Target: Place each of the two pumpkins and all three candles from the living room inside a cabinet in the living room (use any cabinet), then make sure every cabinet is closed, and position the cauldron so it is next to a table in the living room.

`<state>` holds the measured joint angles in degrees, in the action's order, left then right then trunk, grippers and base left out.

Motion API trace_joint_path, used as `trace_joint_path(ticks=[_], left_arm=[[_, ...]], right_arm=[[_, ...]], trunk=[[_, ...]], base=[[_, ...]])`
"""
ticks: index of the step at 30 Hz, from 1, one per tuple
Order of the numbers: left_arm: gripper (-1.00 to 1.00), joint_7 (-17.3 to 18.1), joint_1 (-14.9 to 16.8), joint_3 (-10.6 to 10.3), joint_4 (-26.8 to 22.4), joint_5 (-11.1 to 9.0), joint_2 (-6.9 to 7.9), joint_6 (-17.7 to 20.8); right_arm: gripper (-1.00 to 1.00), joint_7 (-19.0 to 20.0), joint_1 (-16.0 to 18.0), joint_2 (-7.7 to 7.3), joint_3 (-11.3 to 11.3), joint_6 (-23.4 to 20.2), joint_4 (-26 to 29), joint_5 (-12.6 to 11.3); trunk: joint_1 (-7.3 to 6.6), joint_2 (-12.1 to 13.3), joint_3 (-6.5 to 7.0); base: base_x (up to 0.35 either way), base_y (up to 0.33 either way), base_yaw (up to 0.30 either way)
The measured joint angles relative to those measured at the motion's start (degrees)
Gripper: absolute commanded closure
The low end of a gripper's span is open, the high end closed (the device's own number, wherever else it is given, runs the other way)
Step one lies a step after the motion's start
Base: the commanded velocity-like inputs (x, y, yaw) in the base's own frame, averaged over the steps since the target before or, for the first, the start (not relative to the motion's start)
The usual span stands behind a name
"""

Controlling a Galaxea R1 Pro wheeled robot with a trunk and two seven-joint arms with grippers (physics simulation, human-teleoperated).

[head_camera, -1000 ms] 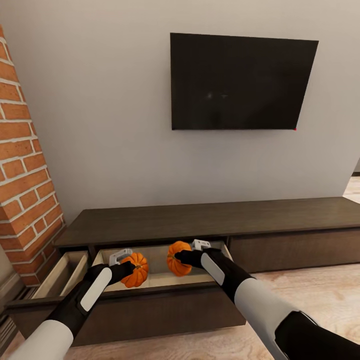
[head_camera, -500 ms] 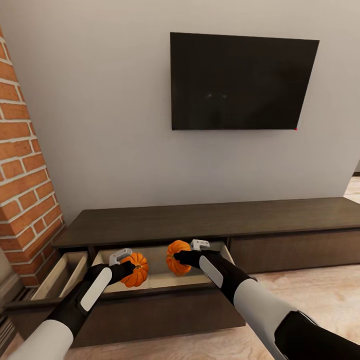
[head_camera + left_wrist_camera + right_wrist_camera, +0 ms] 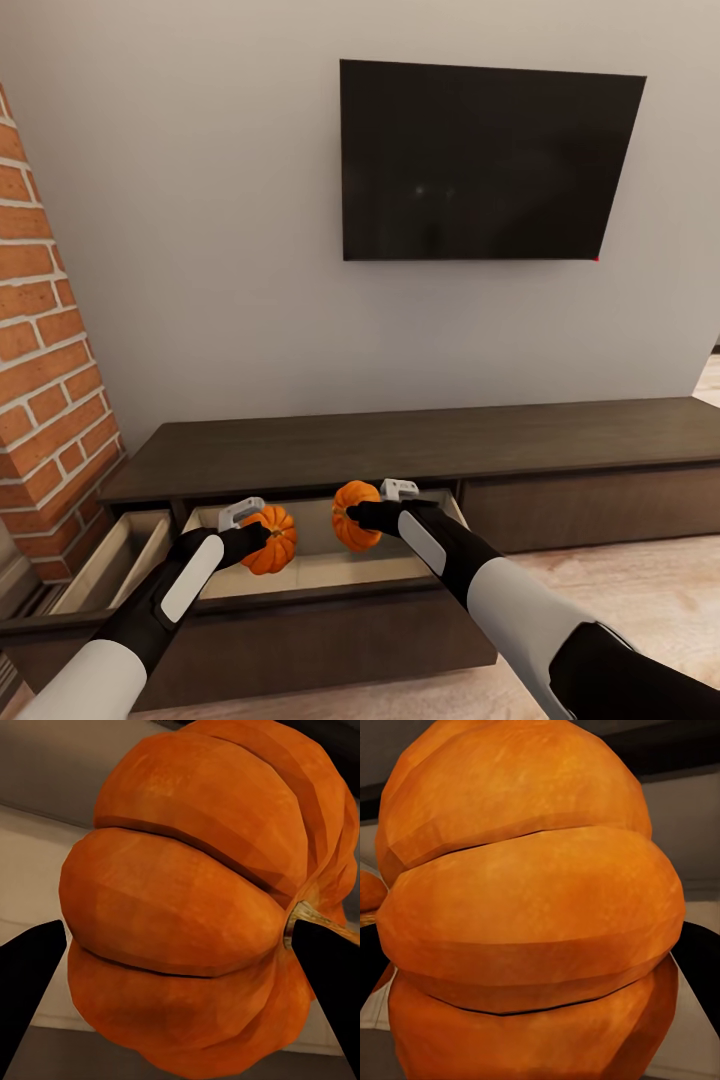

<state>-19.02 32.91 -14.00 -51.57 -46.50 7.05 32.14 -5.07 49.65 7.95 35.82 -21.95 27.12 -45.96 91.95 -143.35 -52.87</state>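
**Orange pumpkins held over the open drawer**

Orange and ribbed, the left pumpkin (image 3: 270, 538) sits clamped in the left tool (image 3: 250, 530), above the tan inside of the open middle drawer (image 3: 330, 572) of the cabinet (image 3: 420, 445). In the left wrist view this pumpkin (image 3: 202, 900) lies between the two dark fingers (image 3: 26, 990), its stem turned toward one of them. The right pumpkin (image 3: 355, 516) is gripped by the right tool (image 3: 368, 512) over the same drawer, nearer its back and to the right of the first; the two are apart. In the right wrist view the right pumpkin (image 3: 532, 915) hides most of the fingers, and a sliver of the other pumpkin shows at the edge.

A second drawer (image 3: 115, 560) stands open at the cabinet's left end, beside a brick column (image 3: 45, 400). The drawer front at the right is shut. A dark TV (image 3: 480, 165) hangs on the grey wall above the cabinet. Light wood floor (image 3: 640, 590) runs along the front.
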Motion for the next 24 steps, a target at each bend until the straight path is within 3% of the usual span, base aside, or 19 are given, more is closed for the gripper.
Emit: trace_joint_path(ticks=[8,16,20,24], left_arm=[[1.0,0.0,0.0,0.0,0.0,0.1,0.04,0.0],[1.0,0.0,0.0,-0.1,0.1,0.7,0.01,-1.4],[1.0,0.1,0.0,0.0,0.5,1.9,0.0,-1.8],[1.0,0.2,0.0,0.0,1.7,2.5,0.0,-4.6]], right_arm=[[1.0,0.0,0.0,0.0,0.0,-0.1,0.1,0.0],[1.0,0.0,0.0,0.0,0.1,-0.7,0.3,0.0],[1.0,0.0,0.0,0.0,0.1,-1.0,0.3,0.0],[1.0,0.0,0.0,0.0,0.1,-1.0,0.3,0.0]], trunk=[[0.0,0.0,0.0],[0.21,-0.1,-1.77],[0.32,-0.2,-2.66],[0.42,-0.2,-3.54]], base=[[0.003,0.0,0.0],[0.0,0.0,0.0],[0.0,0.0,0.0],[0.0,0.0,0.0]])
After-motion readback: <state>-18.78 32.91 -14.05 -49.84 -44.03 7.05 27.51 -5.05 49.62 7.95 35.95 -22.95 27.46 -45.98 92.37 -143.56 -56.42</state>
